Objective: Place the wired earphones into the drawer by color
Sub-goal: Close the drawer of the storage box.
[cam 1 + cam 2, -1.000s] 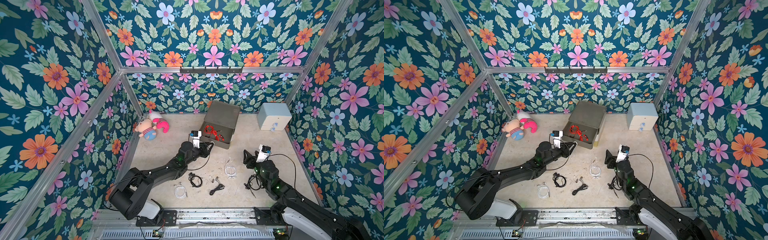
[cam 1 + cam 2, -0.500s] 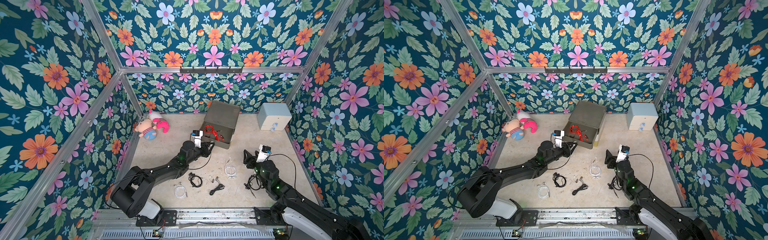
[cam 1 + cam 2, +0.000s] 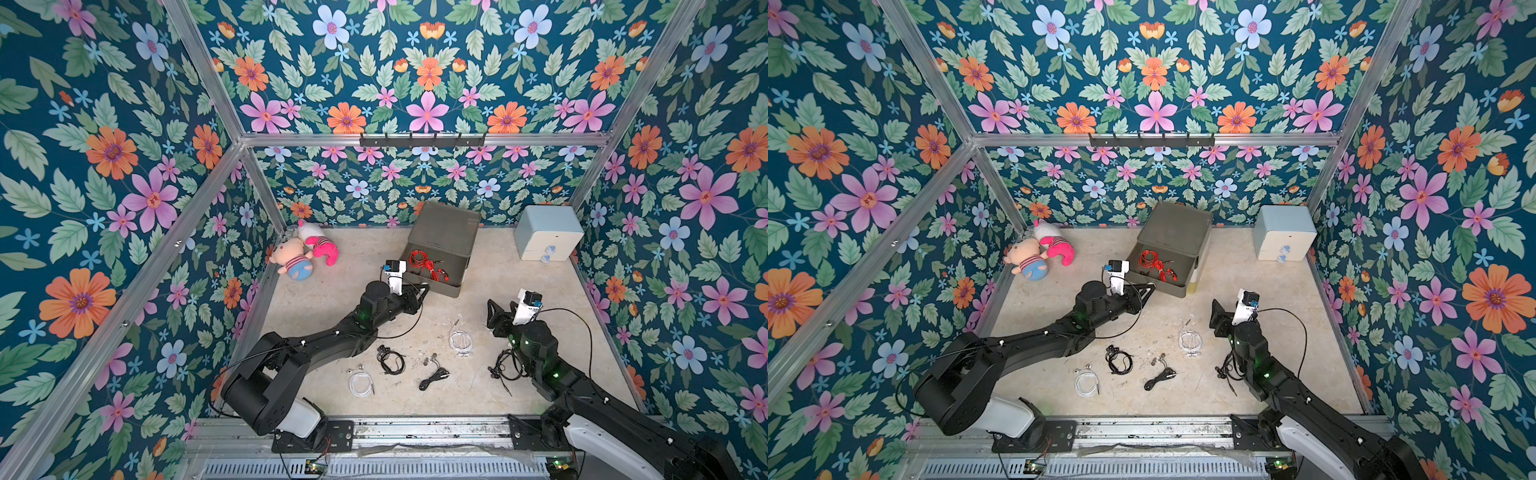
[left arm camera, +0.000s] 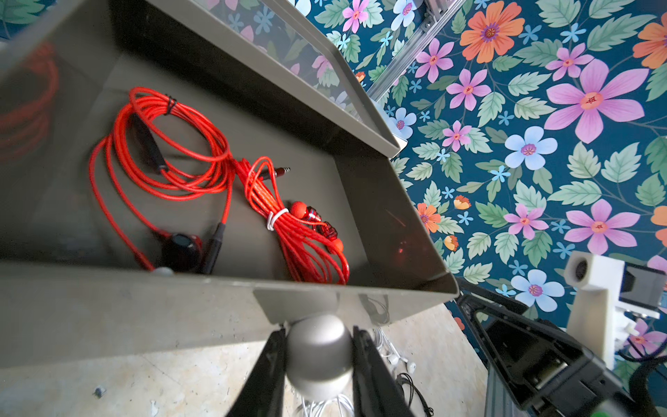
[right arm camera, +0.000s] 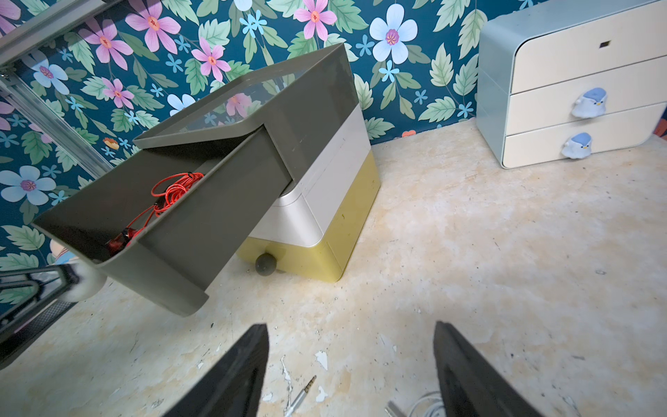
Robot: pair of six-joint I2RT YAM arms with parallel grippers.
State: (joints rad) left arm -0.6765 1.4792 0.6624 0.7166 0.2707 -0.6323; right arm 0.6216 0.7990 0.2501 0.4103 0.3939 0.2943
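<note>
Gripper on the left arm [image 4: 318,332] clamps the silver ball knob [image 4: 319,357] of the pulled-out grey plastic drawer [image 4: 144,317], likely to shut it over red coiled earphones [image 4: 292,242] (right gripper [image 5: 352,372] gapes, empty).

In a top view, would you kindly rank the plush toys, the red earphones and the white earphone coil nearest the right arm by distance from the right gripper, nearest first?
From the right gripper:
1. White earphone coil: lying just beside it.
2. Red earphones: in the open grey drawer.
3. Plush toys: back left corner.
</note>
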